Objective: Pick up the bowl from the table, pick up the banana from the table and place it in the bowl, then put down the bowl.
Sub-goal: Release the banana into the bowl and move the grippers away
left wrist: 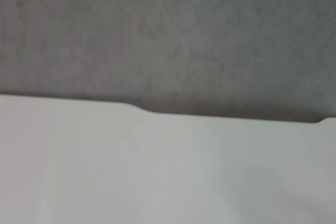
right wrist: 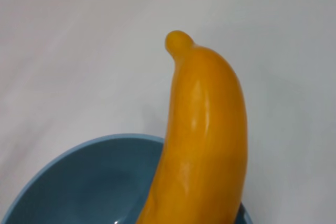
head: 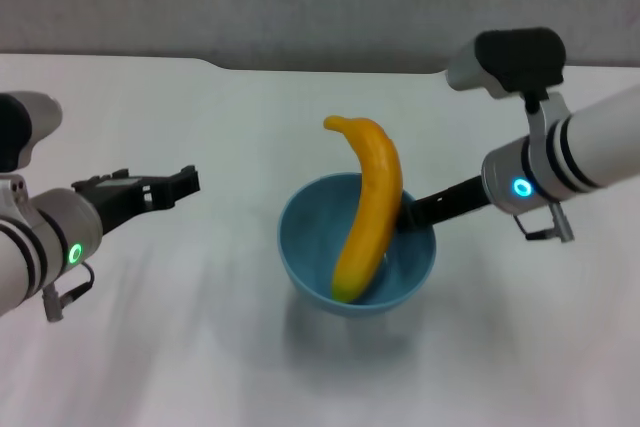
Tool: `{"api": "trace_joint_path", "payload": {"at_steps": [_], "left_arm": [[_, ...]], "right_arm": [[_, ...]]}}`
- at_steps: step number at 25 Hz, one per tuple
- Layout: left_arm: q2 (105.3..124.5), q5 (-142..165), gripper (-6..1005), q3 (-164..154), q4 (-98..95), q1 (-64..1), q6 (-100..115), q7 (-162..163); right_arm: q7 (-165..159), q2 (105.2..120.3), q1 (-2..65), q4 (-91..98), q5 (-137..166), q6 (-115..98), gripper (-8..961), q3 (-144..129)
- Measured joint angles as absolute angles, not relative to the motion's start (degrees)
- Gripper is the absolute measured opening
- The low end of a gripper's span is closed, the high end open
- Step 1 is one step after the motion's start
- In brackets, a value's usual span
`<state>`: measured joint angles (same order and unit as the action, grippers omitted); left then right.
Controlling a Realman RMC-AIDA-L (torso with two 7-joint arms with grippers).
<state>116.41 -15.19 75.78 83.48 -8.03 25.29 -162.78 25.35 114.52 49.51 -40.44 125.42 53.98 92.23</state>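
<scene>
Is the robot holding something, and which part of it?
The right gripper grips the bowl by its rim on the robot's right, banana inside. The left gripper holds nothing.

arms: white, black bands | wrists: grey, glowing rings | jaws: black

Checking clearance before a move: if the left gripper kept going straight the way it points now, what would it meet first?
Probably the table top: the left gripper points past the bowl and banana, down at bare table; depth unclear.

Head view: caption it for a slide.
Banana stands in the bowl, right hand at its rim, left hand off to the side.
</scene>
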Motion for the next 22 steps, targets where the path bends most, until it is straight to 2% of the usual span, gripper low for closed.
{"api": "trace_joint_path", "payload": {"at_steps": [11, 14, 22], "left_arm": [[116.52, -15.2, 896, 77.6, 80.7, -7.8, 24.5, -162.8], [116.57, -15.2, 896, 77.6, 80.6, -7.6, 23.3, -162.8], [116.65, -15.5, 896, 77.3, 79.6, -7.5, 23.1, -162.8]], "right_arm": [[23.9, 115.16, 58.8, -32.4, 129.5, 53.1, 112, 92.1], [24.4, 115.59, 57.8, -32.1, 126.9, 51.0, 113, 89.7], [25.3, 115.44, 53.6, -32.6, 119.5, 46.7, 116, 83.2]]}}
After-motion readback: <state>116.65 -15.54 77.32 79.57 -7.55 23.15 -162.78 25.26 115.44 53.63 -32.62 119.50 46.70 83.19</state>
